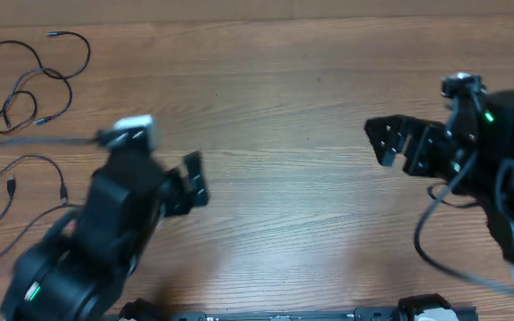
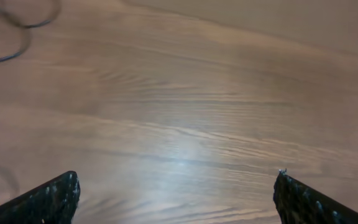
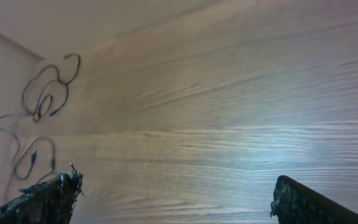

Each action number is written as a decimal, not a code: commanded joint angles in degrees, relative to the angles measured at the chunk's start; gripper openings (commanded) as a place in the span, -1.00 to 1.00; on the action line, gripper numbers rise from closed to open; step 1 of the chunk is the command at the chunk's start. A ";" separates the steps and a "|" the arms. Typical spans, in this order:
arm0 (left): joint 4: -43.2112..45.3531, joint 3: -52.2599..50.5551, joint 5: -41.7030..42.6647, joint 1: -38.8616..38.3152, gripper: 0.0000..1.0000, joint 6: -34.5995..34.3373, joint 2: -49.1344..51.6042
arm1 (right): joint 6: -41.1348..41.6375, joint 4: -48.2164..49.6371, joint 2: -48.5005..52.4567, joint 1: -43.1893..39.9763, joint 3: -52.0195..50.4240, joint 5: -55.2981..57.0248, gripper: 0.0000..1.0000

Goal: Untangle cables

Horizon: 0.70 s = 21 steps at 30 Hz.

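- Left gripper [image 1: 198, 181] of mine is spread wide and holds nothing; in the left wrist view its fingertips [image 2: 58, 194] stand far apart with only bare bench [image 2: 185, 112] between them
- My right gripper [image 1: 380, 143] is spread wide too and empty, hovering near the right edge of the bench
- Over in the far left corner lie the cables [image 1: 9, 109], thin black cords in loose loops that cross one another, with more loops trailing down along the left edge
- I judge them very light and limp: a lifted strand will sag and drag its neighbours, so a quick pull would likely tighten a crossing rather than open it
- They are thin and lie flat on the wood, so I expect a pinch to slip off unless my pads close squarely over one strand
- To my mind the best hold is a single strand just behind a plug end [image 1: 50, 34], where the cord runs free and can be drawn out of the loops; I would keep off the spot where several strands cross
- From my left gripper the cables lie off towards the left edge and the far edge, near but not under the fingers; its wrist view catches only blurred bits of them in the top left corner and lower down the left edge
- From my right gripper they are well apart, across the bench, small at the left of its wrist view [image 3: 42, 106]
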 commanded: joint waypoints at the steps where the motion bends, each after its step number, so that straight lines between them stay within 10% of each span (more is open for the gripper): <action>1: -3.80 0.83 -8.35 -0.13 0.99 -7.96 -4.96 | -0.39 0.57 -4.39 -0.22 -0.52 4.87 1.00; 21: -7.54 0.83 -8.44 -0.11 0.99 -9.27 -5.88 | -1.46 2.23 -0.33 -0.24 -2.56 4.85 1.00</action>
